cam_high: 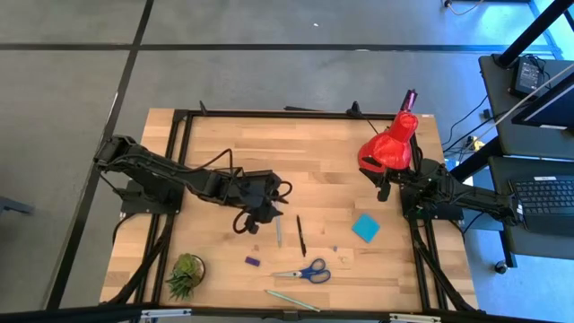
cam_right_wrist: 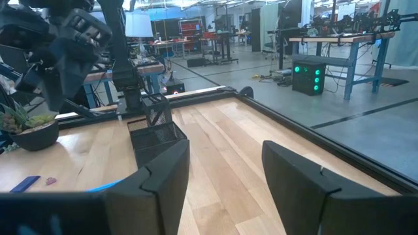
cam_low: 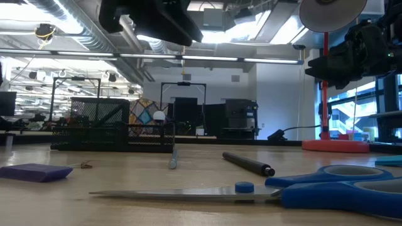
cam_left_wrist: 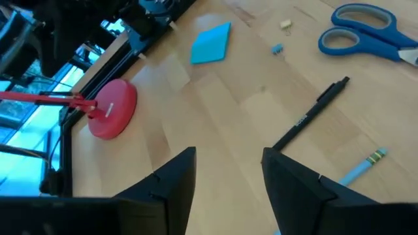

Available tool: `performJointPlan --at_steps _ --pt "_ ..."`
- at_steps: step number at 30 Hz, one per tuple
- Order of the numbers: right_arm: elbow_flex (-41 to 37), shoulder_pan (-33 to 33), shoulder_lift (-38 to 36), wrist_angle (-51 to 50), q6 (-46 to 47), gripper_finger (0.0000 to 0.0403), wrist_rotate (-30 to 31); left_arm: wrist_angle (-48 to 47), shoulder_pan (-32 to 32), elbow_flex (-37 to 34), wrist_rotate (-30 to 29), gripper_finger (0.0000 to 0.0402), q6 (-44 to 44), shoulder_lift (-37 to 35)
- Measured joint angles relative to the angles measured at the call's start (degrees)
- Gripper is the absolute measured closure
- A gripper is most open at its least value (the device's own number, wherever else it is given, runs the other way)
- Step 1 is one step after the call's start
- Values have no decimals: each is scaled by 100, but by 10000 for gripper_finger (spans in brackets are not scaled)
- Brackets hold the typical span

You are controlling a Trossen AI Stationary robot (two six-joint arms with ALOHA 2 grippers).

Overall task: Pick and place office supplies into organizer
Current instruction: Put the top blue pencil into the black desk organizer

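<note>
Because its fingers are spread with nothing between them, the left gripper (cam_high: pixel 255 218) seems to be lining up a pick: it hangs over the table (cam_high: pixel 215 144) just beside the organizer (cam_high: pixel 256 190), on the side toward the loose supplies. The organizer holds none of the supplies that I can see, and its inside is partly hidden by the arm.

A pale pencil (cam_high: pixel 278 231) and a dark pen (cam_high: pixel 301 235) lie close to that gripper, just past the organizer. Farther from it lie the purple block (cam_high: pixel 253 261), scissors (cam_high: pixel 305 272) and another pale pencil (cam_high: pixel 291 300). The cyan pad (cam_high: pixel 365 228) sits well right of the organizer.

Over there the right gripper (cam_high: pixel 383 187) waits by the lamp (cam_high: pixel 388 146), parted and empty, likely keeping clear.
</note>
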Motion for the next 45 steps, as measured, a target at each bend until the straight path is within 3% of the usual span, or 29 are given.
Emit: performJointPlan --at_steps 4,13,21,28,36,45 --pt "0 -2 0 -1 2 208 -1 -234 7 149 162 242 7 120" --pt "0 0 0 34 -2 208 135 -2053 -5 1651 551 254 237 1341" --pt "0 0 0 34 0 208 138 -2740 -98 2034 792 263 950 1921" --pt "0 -2 0 35 2 208 143 -2886 -121 2090 752 272 1139 2155" --pt "0 -4 0 36 21 208 143 -2695 -277 2090 -207 274 700 2142" --pt "0 -4 0 32 159 208 142 -2510 -593 2090 264 274 678 2192"
